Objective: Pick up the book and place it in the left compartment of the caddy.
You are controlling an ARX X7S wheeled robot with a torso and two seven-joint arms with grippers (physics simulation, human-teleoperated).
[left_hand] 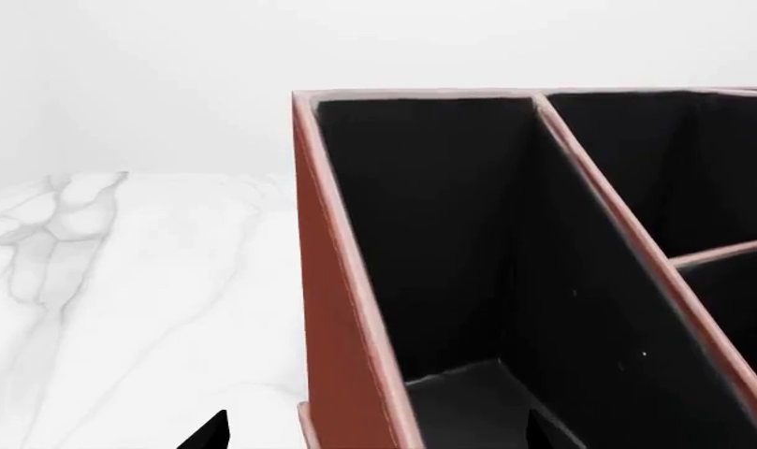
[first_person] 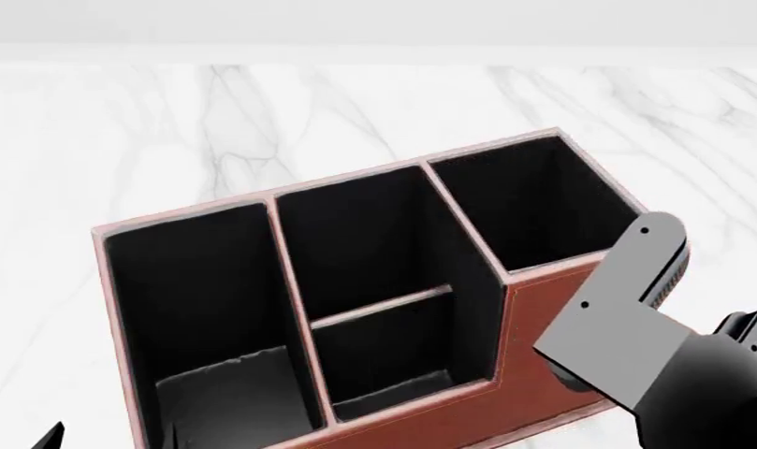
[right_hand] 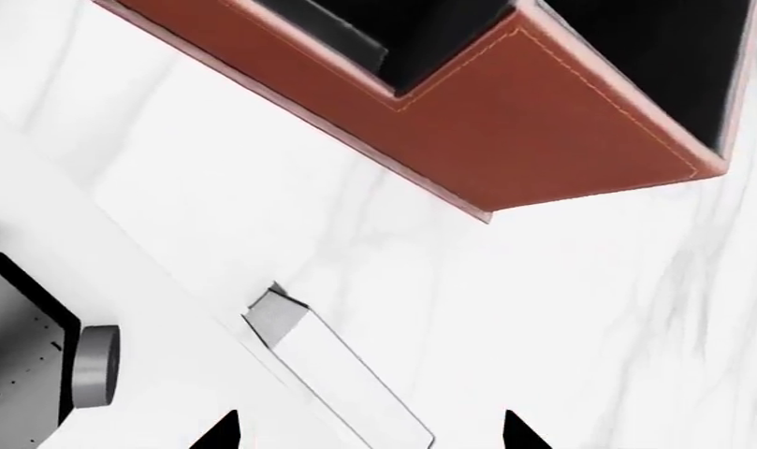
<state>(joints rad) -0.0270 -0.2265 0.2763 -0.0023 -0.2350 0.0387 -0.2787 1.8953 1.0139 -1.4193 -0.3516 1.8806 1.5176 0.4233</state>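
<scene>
Left end effector [left_hand: 375, 432] open in front of left compartment [left_hand: 478, 393] | right end effector [right_hand: 368, 432] open | caddy [first_person: 528, 374] on marble.

Caddy [first_person: 546, 309]: reddish-brown, black-lined, four sections, stepped front wall, stood upright on the marble desk [first_person: 353, 103], angled. Left compartment [first_person: 191, 299]: long, narrow, low-fronted, held nothing. Book was visible in the right wrist view.

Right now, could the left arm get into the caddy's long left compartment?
Probably yes: the left pincer sits open just before the left compartment, which looks empty, with nothing in between.
</scene>
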